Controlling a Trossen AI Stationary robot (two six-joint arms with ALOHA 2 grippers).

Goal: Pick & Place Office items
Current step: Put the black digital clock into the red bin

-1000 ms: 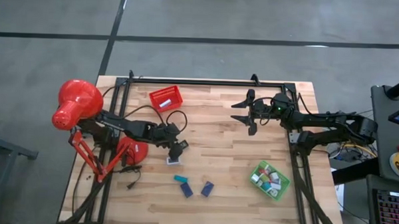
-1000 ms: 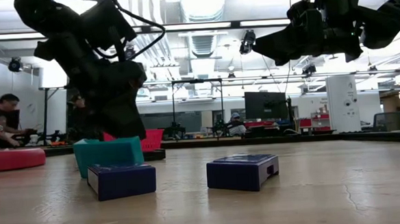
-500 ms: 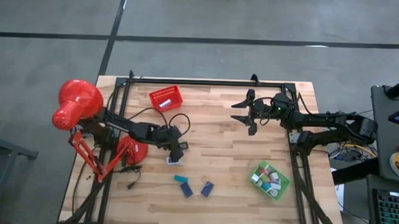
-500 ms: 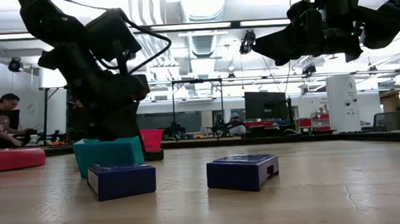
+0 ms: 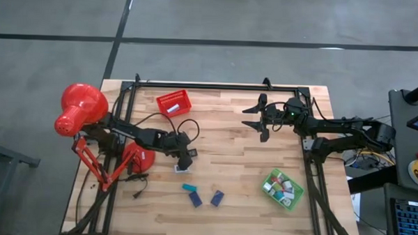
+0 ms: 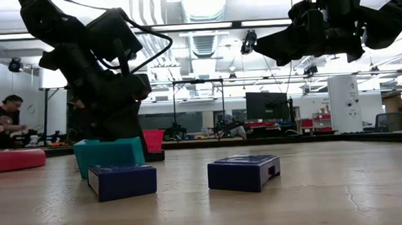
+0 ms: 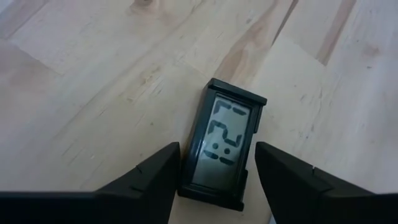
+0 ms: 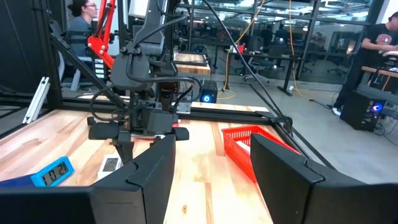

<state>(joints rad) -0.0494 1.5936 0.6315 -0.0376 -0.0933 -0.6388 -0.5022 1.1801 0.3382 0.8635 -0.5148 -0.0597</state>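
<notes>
A small black digital clock (image 7: 221, 146) lies flat on the wood, display up. My left gripper (image 7: 217, 177) is open and low over it, pointing down, one finger on each side of the clock's near end with a narrow gap showing. In the high view the clock shows just right of my left gripper (image 5: 187, 157), and a white piece (image 5: 181, 169) lies just beside it. A teal block (image 5: 188, 188) and two navy blocks (image 5: 196, 199) (image 5: 217, 197) rest on the table nearer the front. My right gripper (image 5: 254, 118) is open, raised at the far right.
A red tray (image 5: 174, 102) with one white piece sits at the far edge. A green tray (image 5: 283, 188) holding several pieces stands near the right. The red desk lamp (image 5: 80, 109) and its base (image 5: 136, 159) crowd the left side, with a cable. Bare wood lies in the middle.
My left gripper has come down toward the table over the clock, then held still. Its fingers have stayed open. The blocks and my right arm have not moved.
</notes>
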